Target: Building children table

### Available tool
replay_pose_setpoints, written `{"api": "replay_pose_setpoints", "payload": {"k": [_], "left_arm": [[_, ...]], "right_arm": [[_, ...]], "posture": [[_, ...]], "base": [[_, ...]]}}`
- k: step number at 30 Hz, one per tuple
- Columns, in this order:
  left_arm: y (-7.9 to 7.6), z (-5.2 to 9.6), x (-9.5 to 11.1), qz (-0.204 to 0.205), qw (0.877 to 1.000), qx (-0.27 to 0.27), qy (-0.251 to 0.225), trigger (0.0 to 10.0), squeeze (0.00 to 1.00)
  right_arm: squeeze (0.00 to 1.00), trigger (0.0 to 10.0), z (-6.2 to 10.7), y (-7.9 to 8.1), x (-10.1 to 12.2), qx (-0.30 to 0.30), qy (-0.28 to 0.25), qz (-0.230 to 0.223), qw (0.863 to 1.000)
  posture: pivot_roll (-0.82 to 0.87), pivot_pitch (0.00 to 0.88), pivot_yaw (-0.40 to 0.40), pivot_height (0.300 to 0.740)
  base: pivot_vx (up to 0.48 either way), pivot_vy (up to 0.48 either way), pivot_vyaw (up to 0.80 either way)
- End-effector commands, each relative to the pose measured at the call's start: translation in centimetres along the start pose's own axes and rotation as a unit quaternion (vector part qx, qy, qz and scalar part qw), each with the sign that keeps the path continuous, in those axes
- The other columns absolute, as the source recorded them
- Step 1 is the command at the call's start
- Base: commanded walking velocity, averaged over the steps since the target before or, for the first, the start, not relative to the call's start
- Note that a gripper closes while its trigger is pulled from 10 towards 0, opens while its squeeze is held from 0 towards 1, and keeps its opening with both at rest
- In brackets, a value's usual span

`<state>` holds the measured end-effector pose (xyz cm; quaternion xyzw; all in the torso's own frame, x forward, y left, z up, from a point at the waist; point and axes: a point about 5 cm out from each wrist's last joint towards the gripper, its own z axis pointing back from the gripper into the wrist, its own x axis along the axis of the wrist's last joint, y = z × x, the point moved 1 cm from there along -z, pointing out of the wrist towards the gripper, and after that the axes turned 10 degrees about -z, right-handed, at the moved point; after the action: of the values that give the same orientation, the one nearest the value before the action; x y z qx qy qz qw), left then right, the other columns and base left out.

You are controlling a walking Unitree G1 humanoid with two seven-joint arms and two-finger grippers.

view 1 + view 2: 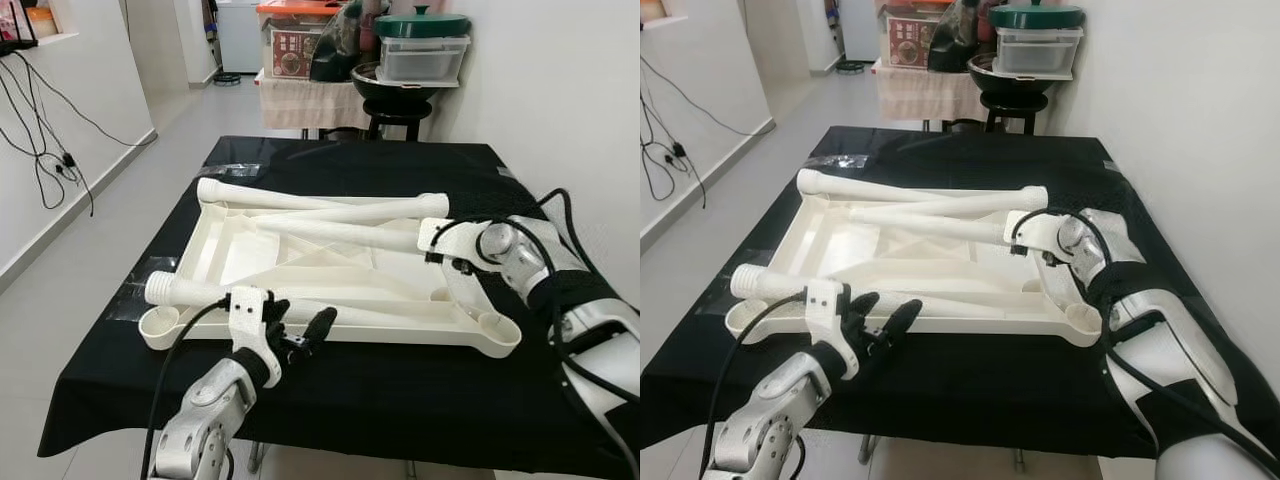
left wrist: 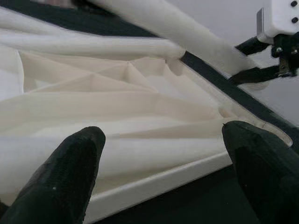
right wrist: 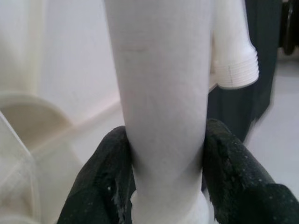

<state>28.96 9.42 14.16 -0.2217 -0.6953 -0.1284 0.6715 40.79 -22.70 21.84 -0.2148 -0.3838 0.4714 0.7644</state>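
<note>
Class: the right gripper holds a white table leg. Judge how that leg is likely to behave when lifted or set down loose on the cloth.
The leg is a smooth round tube, so it would probably roll if set loose on the cloth. It looks like hollow moulded plastic, likely stiff and light. The right gripper pinches it on both sides; the glossy surface may slip.

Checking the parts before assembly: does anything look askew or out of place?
The loose white legs lie crisscrossed at angles over the upturned tabletop, none fitted upright. The right pincer grips one; the left pincer is open.
</note>
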Motion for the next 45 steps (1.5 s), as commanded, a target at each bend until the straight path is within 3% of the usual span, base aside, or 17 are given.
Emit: {"api": "replay_pose_setpoints", "payload": {"k": [1, 5, 7, 12, 15, 16, 19, 20, 24, 25, 26, 27, 36, 38, 41, 43, 45], "left_arm": [[0.4, 0.0, 2.2, -0.01, 0.999, -0.006, -0.049, 10.0, 1.0], [1.1, -0.2, 5.0, -0.008, 0.994, -0.003, -0.106, 10.0, 1.0], [1.1, -0.2, 5.0, -0.008, 0.994, -0.003, -0.106, 10.0, 1.0], [2.7, -1.1, 9.4, -0.001, 0.984, 0.011, -0.179, 10.0, 1.0], [3.8, -1.7, 11.2, -0.014, 0.98, 0.02, -0.197, 10.0, 1.0], [4.2, -2.0, 11.7, -0.019, 0.979, 0.018, -0.202, 10.0, 0.42], [4.3, -2.1, 11.9, -0.022, 0.978, 0.016, -0.205, 10.0, 0.42], [4.4, -2.4, 12.4, -0.025, 0.978, 0.003, -0.208, 10.0, 0.0], [4.3, -2.7, 12.8, -0.027, 0.977, -0.007, -0.212, 10.0, 0.0], [4.4, -2.8, 13.1, -0.026, 0.976, -0.01, -0.216, 7.0, 0.0], [4.4, -2.8, 13.1, -0.026, 0.976, -0.01, -0.216, 7.0, 0.0], [4.4, -2.9, 13.4, -0.025, 0.975, -0.013, -0.222, 0.0, 0.0], [3.7, -3.2, 13.8, -0.024, 0.972, -0.03, -0.23, 0.0, 0.0], [3.6, -3.1, 14.0, -0.027, 0.971, -0.036, -0.234, 0.0, 0.0], [3.6, -3.1, 14.1, -0.028, 0.971, -0.038, -0.236, 0.0, 0.0], [3.1, -3.1, 14.9, -0.033, 0.967, -0.068, -0.243, 0.0, 0.0], [2.8, -3.2, 15.1, -0.035, 0.965, -0.086, -0.244, 0.0, 0.0]], "right_arm": [[0.0, 10.0, 0.7, -0.3, 1.6, 0.017, -0.066, -0.055, 0.996], [0.0, 10.0, 0.8, 0.5, 3.1, 0.043, -0.133, -0.108, 0.984], [0.0, 10.0, 0.8, 0.5, 3.1, 0.043, -0.133, -0.108, 0.984], [0.0, 10.0, 1.0, 3.3, 5.5, 0.097, -0.224, -0.154, 0.957], [0.0, 10.0, 1.4, 5.2, 6.5, 0.133, -0.258, -0.14, 0.947], [0.0, 10.0, 1.6, 6.2, 6.8, 0.151, -0.271, -0.129, 0.942], [0.0, 10.0, 1.8, 6.8, 7.1, 0.163, -0.278, -0.122, 0.939], [0.0, 10.0, 2.3, 7.9, 7.7, 0.181, -0.294, -0.113, 0.932], [0.0, 10.0, 2.8, 8.5, 8.1, 0.194, -0.307, -0.105, 0.926], [0.0, 10.0, 3.1, 8.7, 8.3, 0.198, -0.313, -0.106, 0.923], [0.0, 10.0, 3.1, 8.7, 8.3, 0.198, -0.313, -0.106, 0.923], [0.0, 10.0, 3.2, 8.8, 8.5, 0.198, -0.317, -0.107, 0.921], [0.0, 10.0, 3.3, 8.5, 8.9, 0.173, -0.327, -0.152, 0.917], [0.0, 10.0, 3.5, 8.1, 9.7, 0.156, -0.352, -0.185, 0.904], [0.0, 10.0, 3.5, 7.9, 9.9, 0.15, -0.36, -0.195, 0.9], [0.0, 10.0, 4.0, 7.6, 11.1, 0.114, -0.422, -0.214, 0.874], [0.0, 10.0, 4.2, 7.7, 11.5, 0.112, -0.437, -0.225, 0.864]], "posture": [[0.0, 0.0, -0.03, 0.74], [0.01, 0.0, -0.028, 0.74], [0.01, 0.0, -0.028, 0.74], [0.01, 0.0, -0.018, 0.74], [0.0, 0.0, -0.01, 0.74], [0.0, 0.0, -0.007, 0.74], [0.0, 0.0, -0.004, 0.74], [-0.01, 0.0, 0.003, 0.74], [-0.01, 0.0, 0.008, 0.74], [-0.01, 0.0, 0.011, 0.74], [-0.01, 0.0, 0.011, 0.74], [-0.01, 0.0, 0.012, 0.74], [-0.01, 0.0, 0.009, 0.74], [-0.01, 0.0, 0.004, 0.74], [-0.01, 0.0, 0.004, 0.74], [-0.01, 0.0, 0.001, 0.74], [0.0, 0.0, 0.0, 0.74]], "base": [[0.0, 0.0, 0.0], [0.0, 0.0, 0.0], [0.0, 0.0, 0.0], [0.0, 0.0, 0.0], [0.0, 0.0, 0.0], [0.0, 0.0, 0.0], [0.0, 0.0, 0.0], [0.0, 0.0, 0.0], [0.0, 0.0, 0.0], [0.0, 0.0, 0.0], [0.0, 0.0, 0.0], [0.0, 0.0, 0.0], [0.0, 0.0, 0.0], [0.0, 0.0, 0.0], [0.0, 0.0, 0.0], [0.0, 0.0, 0.0], [0.0, 0.0, 0.0]]}}
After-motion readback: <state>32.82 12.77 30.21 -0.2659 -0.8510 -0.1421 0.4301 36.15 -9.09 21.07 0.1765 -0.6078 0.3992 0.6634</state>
